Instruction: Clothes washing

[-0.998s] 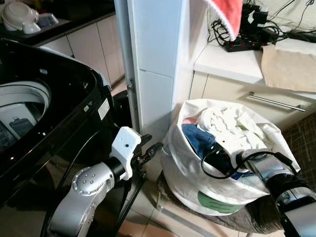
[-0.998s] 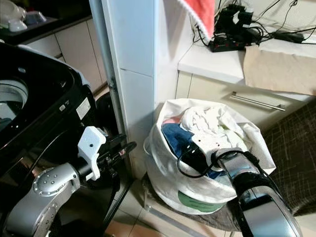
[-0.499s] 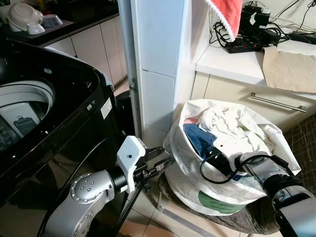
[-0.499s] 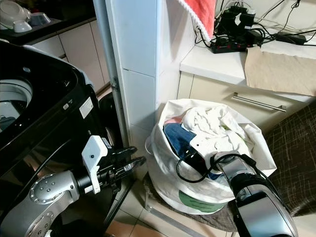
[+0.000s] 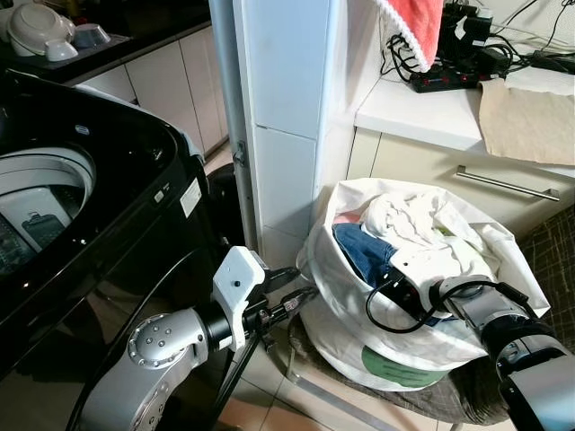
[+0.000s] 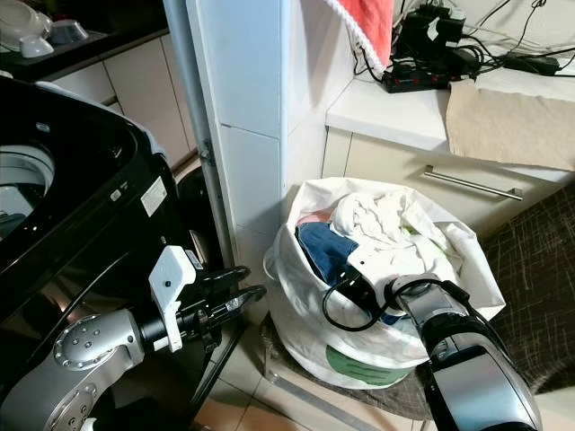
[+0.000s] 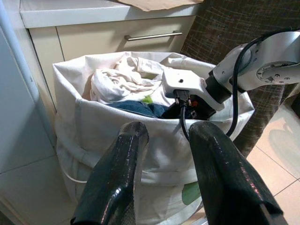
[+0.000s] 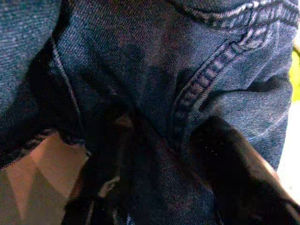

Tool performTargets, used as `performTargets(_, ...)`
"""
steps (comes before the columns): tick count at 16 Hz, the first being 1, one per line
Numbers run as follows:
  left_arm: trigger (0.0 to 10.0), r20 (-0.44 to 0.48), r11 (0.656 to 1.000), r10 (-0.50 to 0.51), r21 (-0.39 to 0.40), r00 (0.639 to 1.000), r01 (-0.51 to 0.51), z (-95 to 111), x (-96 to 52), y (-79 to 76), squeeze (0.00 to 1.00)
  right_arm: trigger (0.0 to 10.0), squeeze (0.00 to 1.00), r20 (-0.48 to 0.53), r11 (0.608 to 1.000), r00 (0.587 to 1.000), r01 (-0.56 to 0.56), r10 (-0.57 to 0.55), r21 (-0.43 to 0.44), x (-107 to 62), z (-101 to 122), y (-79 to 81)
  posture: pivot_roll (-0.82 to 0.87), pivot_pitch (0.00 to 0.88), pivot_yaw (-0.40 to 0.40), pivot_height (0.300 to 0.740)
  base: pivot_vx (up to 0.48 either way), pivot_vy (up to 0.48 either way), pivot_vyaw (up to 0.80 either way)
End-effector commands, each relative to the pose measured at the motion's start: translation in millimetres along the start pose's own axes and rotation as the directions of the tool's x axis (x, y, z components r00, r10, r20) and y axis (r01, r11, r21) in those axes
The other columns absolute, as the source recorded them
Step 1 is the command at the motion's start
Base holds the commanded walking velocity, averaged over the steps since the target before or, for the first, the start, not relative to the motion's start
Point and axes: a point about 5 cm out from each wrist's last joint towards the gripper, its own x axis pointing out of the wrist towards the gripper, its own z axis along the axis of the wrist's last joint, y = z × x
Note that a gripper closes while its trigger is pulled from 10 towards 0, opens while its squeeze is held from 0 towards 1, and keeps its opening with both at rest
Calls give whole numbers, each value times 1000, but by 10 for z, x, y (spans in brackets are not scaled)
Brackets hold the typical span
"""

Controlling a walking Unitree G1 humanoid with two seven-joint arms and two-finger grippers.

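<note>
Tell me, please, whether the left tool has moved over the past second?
Yes. The left tool has come forward from beside the washing machine, and now almost touches the white laundry bag.

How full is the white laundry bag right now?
Full: the laundry bag holds white clothes and blue jeans heaped up to its rim, with the right tool pushed into the denim.

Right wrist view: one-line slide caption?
Right gripper pressed into blue denim jeans inside the laundry bag, black fingers spread against the seamed fabric.

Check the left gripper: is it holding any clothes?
No, the left gripper is open with nothing between its fingers, held short of the laundry bag.
</note>
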Motion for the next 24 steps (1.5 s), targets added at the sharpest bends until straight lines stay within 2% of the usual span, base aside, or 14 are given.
performTargets(1, 10000, 2, 1000, -13, 11, 1000, 13, 35, 8, 2, 0, 0, 0, 12, 1000, 1000, 19, -19, 6, -58, 59, -99, -9, 6, 35, 740, 0, 0, 0)
performTargets(4, 10000, 4, 1000, -10, 18, 1000, 10, 38, 11, 15, 0, 0, 0, 59, 999, 998, 20, -21, 28, -115, 129, -174, -13, 1, 36, 740, 0, 0, 0)
performTargets(8, 10000, 30, 999, 4, 36, 1000, -5, 78, 34, 41, 0, 0, 0, 185, 997, 983, -16, 2, 72, -313, 254, -346, -25, 0, 34, 740, 0, 0, 0)
performTargets(11, 10000, 220, 979, 128, 131, 967, -159, 433, 72, 242, 0, 0, 0, 348, 999, 937, -29, 18, 28, -806, 472, -622, -34, 0, 28, 740, 0, 0, 0)
performTargets(12, 10000, 302, 972, 119, 157, 946, -173, 617, 93, 286, 35, 0, 0, 453, 999, 891, -42, 33, 8, -1043, 630, -694, -42, 0, 29, 740, 0, 0, 0)
performTargets(13, 10000, 348, 970, 78, 190, 934, -152, 755, 122, 282, 1000, 0, 0, 526, 997, 847, -56, 71, -45, -1233, 759, -708, -45, 0, 29, 740, 0, 0, 0)
performTargets(14, 10000, 382, 965, 15, 236, 924, -114, 892, 179, 245, 1000, 0, 0, 590, 989, 795, -92, 141, -113, -1429, 899, -669, -47, 0, 29, 740, 0, 0, 0)
performTargets(16, 10000, 428, 953, -73, 295, 901, -63, 1110, 346, 195, 1000, 0, 0, 709, 950, 632, -213, 312, -229, -1794, 1213, -476, -55, 0, 26, 740, 0, 0, 0)
performTargets(18, 10000, 450, 941, -81, 329, 889, -80, 1188, 497, 216, 1000, 0, 0, 752, 909, 513, -279, 414, -310, -1990, 1367, -327, -57, 0, 21, 740, 0, 0, 0)
performTargets(19, 10000, 451, 939, -81, 334, 889, -84, 1193, 523, 222, 1000, 0, 0, 760, 902, 490, -290, 427, -320, -2025, 1386, -307, -57, 0, 21, 740, 0, 0, 0)
performTargets(20, 10000, 461, 931, -67, 348, 885, -111, 1211, 571, 244, 1000, 0, 0, 784, 883, 419, -321, 457, -343, -2133, 1439, -261, -59, 0, 21, 740, 0, 0, 0)
performTargets(21, 10000, 467, 940, -109, 335, 878, -62, 1215, 614, 204, 0, 0, 0, 814, 864, 330, -346, 478, -367, -2260, 1513, -224, -60, 0, 19, 740, 0, 0, 0)
performTargets(22, 10000, 468, 951, -154, 310, 870, 1, 1205, 627, 148, 0, 0, 0, 826, 855, 290, -359, 483, -374, -2318, 1546, -202, -61, 0, 19, 740, 0, 0, 0)
performTargets(24, 10000, 432, 951, -228, 291, 873, 104, 1126, 628, 47, 0, 0, 0, 835, 842, 247, -380, 492, -384, -2365, 1574, -165, -59, 0, 18, 740, 0, 0, 0)
